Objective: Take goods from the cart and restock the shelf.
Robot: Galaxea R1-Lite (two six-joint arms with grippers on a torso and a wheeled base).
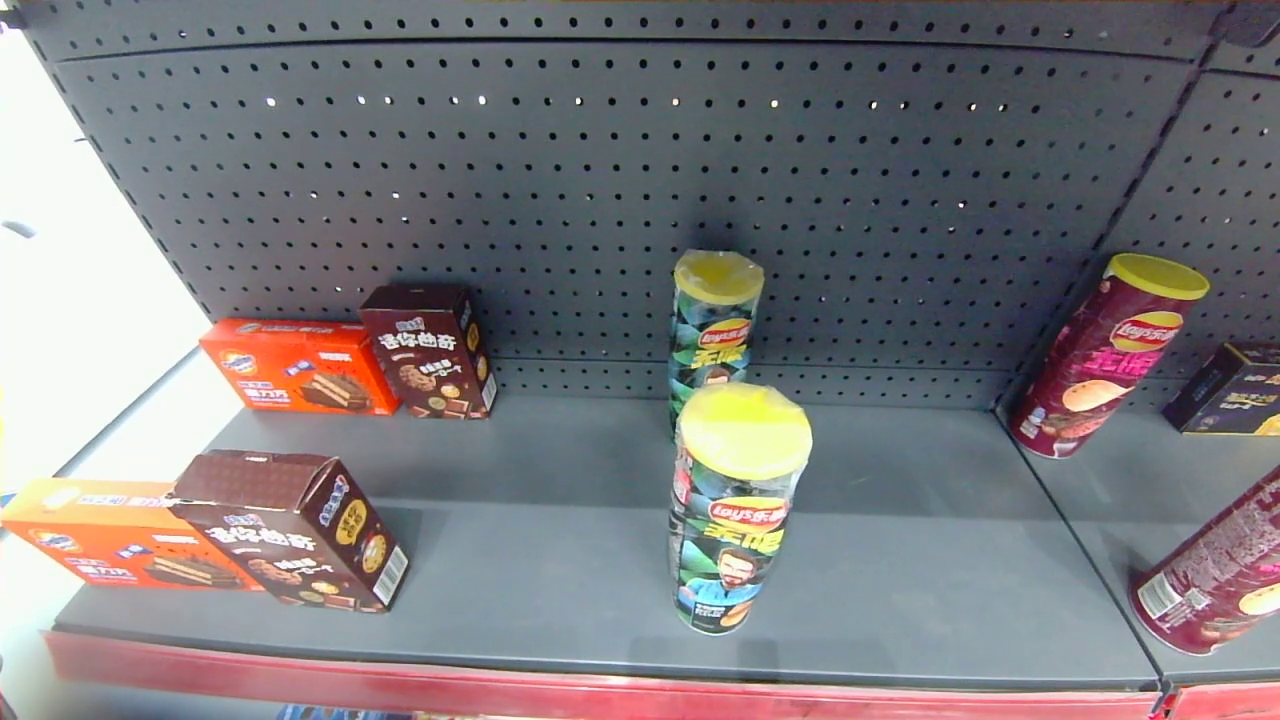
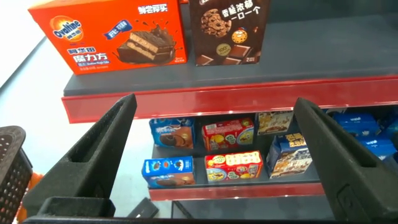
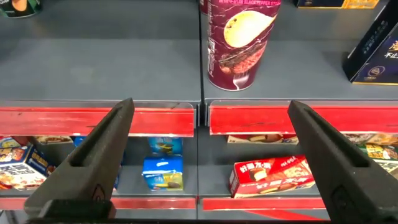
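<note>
Left gripper (image 2: 214,102) gaping empty, facing orange box (image 2: 109,34); right gripper (image 3: 211,104) likewise, facing maroon can (image 3: 239,43); head view catching green can (image 1: 740,510) standing at 12 o'clock.

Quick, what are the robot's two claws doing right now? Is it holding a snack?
Left gripper: open, holding nothing.
Right gripper: open, holding nothing.

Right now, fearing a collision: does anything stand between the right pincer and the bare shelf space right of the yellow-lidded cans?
Nothing visible does. The right pincer is open and empty before the shelf; that space is bare. The maroon can stands farther right, clear of it.
</note>
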